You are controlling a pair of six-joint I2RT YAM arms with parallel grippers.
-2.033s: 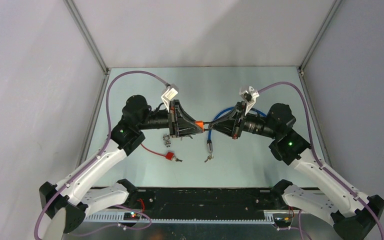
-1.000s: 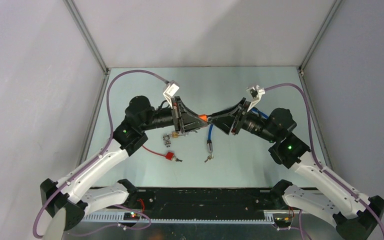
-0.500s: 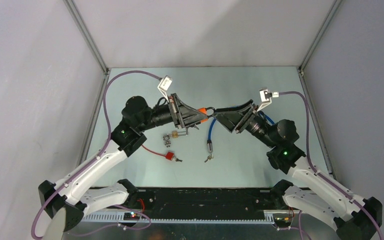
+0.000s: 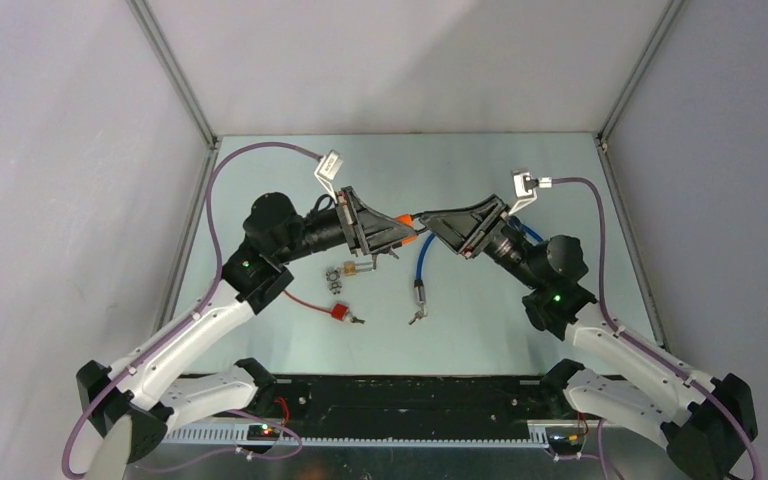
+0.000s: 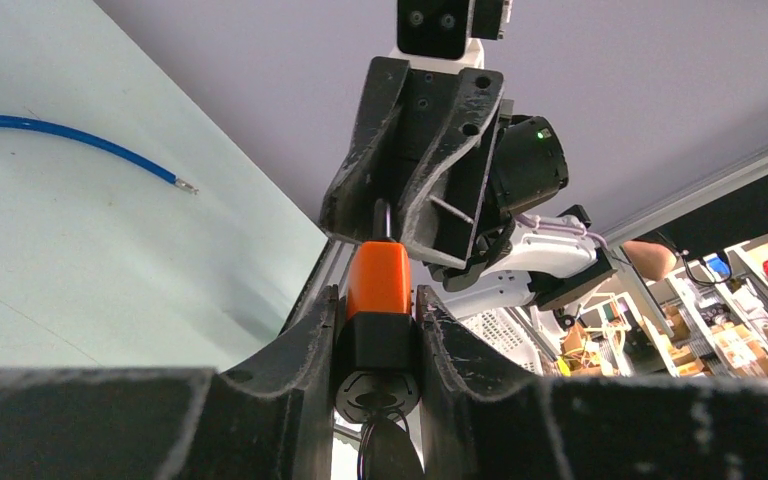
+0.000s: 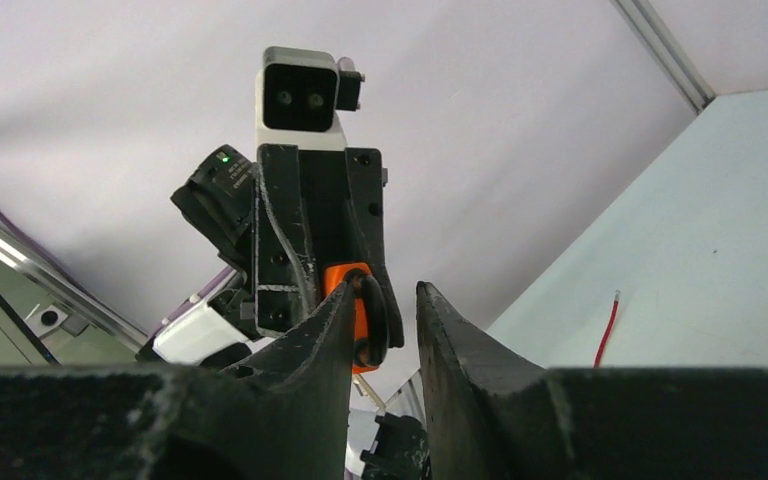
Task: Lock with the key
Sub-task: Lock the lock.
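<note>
The orange lock [image 4: 404,221] [image 5: 380,283] is up in the air over the middle of the table [image 4: 520,160]. It sits between the two arms. The left gripper [image 4: 405,232] [image 5: 378,300] is clenched on it, with one finger pressed on each side of the lock's body. The lock has a black loop [image 5: 384,215] [image 6: 380,320] on top that points to the right.

The right gripper [image 4: 422,216] [image 6: 385,295] comes in from the right, and the loop sits in the gap between its two fingers. The fingers are a little way apart. I cannot tell if they pinch the loop or only sit around it.

A blue cable [image 4: 421,262] [image 5: 60,133] lies on the table, just nearer than the lock. A small brass-colored thing [image 4: 346,270] shows close to the left gripper, on its near side. I cannot tell if it hangs or lies flat. A red cable [image 4: 305,301] [image 6: 605,345] lies nearer still, to the left, with a small red block [image 4: 340,312] at its end.
</note>
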